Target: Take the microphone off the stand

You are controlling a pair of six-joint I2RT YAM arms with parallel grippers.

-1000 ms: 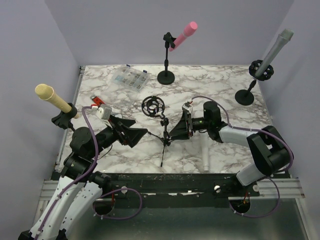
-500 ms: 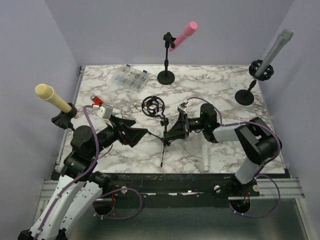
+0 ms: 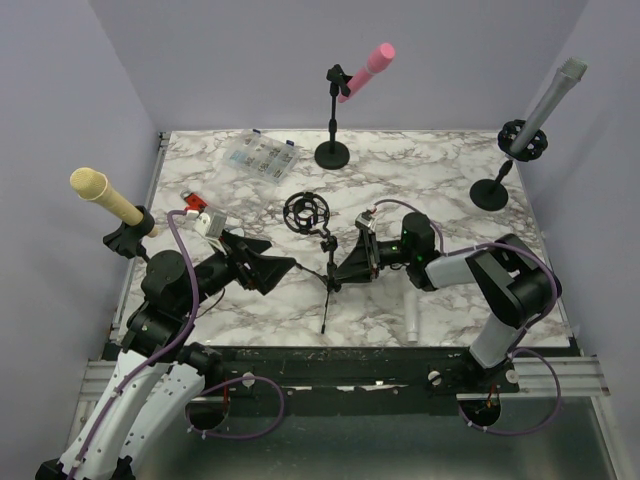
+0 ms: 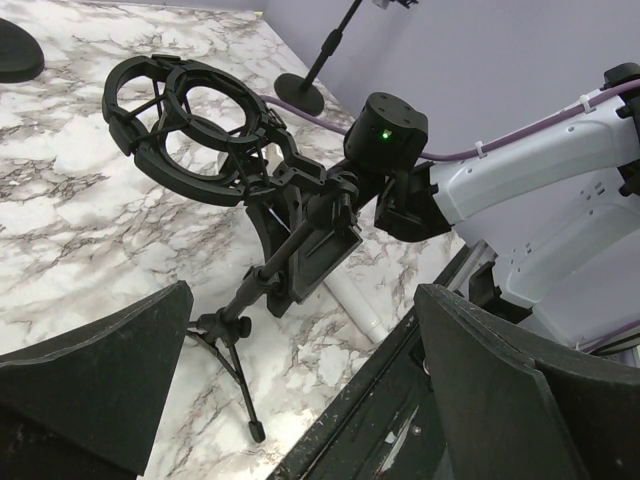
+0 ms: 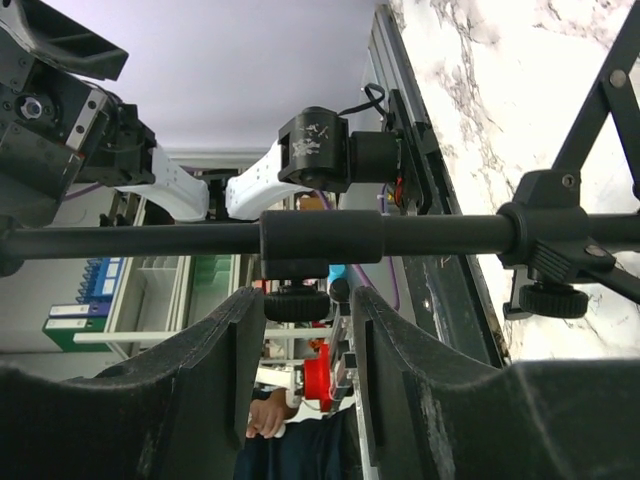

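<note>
The black tripod stand [image 3: 328,268] stands mid-table, its round shock mount [image 3: 304,212] empty; it also shows in the left wrist view [image 4: 185,115]. A white microphone [image 3: 409,308] lies flat on the table right of the stand, also visible in the left wrist view [image 4: 362,305]. My right gripper [image 3: 346,262] is open, its fingers either side of a knob [image 5: 297,303] under the stand's pole [image 5: 320,238]. My left gripper [image 3: 272,268] is open and empty, just left of the stand, fingers spread wide [image 4: 305,300].
A pink microphone [image 3: 366,70] on a stand is at the back, a grey one [image 3: 548,100] at back right, a yellow one [image 3: 105,197] at the left edge. A clear plastic box [image 3: 260,155] and a red-white item [image 3: 203,217] lie at left.
My right gripper has moved left and closer to the stand's pole, its arm folding in. The left arm, stand and white microphone have not moved.
</note>
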